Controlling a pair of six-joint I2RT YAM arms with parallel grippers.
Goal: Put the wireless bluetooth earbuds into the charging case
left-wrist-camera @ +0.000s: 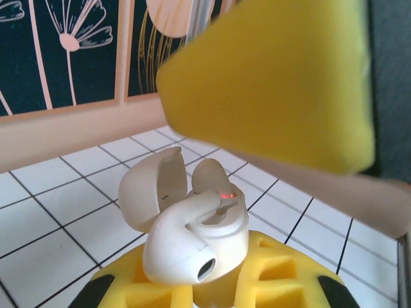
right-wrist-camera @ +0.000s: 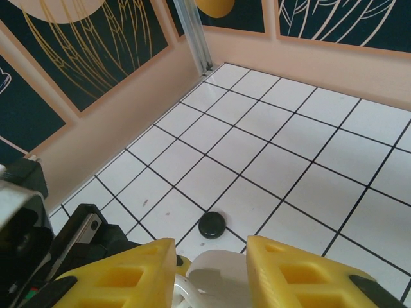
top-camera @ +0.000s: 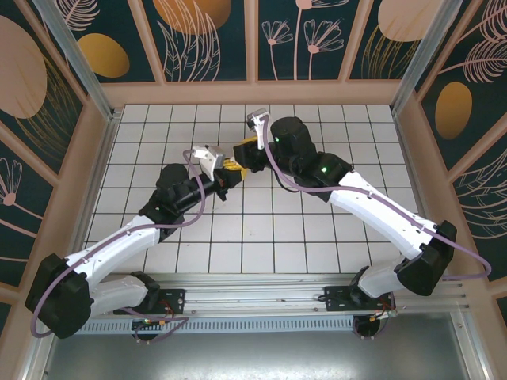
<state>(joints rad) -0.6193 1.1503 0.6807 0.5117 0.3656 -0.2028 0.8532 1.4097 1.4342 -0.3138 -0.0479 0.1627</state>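
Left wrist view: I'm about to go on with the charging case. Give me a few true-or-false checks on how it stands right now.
1. The charging case has its lid open. True.
2. A black earbud rests on the case. False: the earbud on it is white.
3. A red light glows at the case. True.
4. The case lies free on the tiles, away from both arms. False: it sits between the yellow fingers of the left gripper.
5. A small black round thing lies on a tile ahead of the right gripper. True.
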